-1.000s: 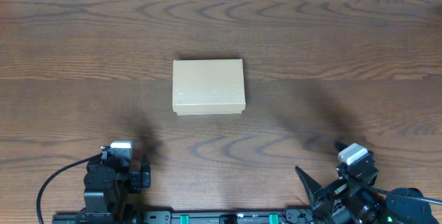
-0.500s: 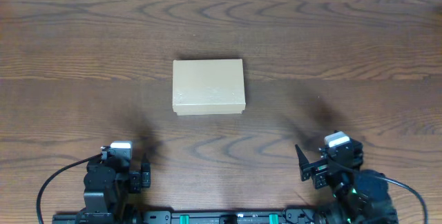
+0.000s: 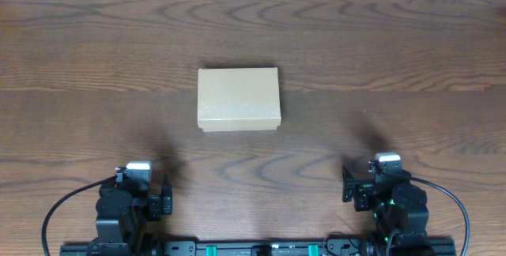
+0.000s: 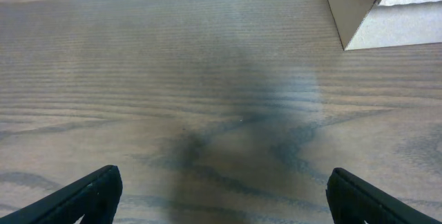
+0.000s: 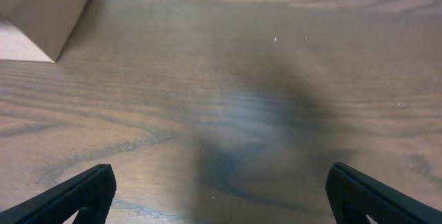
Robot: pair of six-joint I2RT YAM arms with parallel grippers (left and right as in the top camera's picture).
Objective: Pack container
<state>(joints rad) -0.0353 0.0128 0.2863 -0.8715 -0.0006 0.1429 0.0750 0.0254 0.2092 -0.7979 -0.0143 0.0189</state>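
Observation:
The container (image 3: 238,99) is a plain tan cardboard box with its lid shut, lying flat at the middle of the wooden table. Its corner shows at the top right of the left wrist view (image 4: 376,10) and at the top left of the right wrist view (image 5: 41,10). My left gripper (image 4: 221,193) is open and empty, low over bare wood near the front edge; in the overhead view it sits at the front left (image 3: 142,185). My right gripper (image 5: 221,193) is open and empty at the front right (image 3: 371,183). Both are well short of the box.
The wooden table (image 3: 395,50) stretches all round the box. The arm bases and a black rail (image 3: 261,248) line the front edge. A pale strip runs along the far edge.
My right arm has swung from a tilted pose at the far right to a straight pose facing the table, shifting slightly left. The left arm and the box have not moved.

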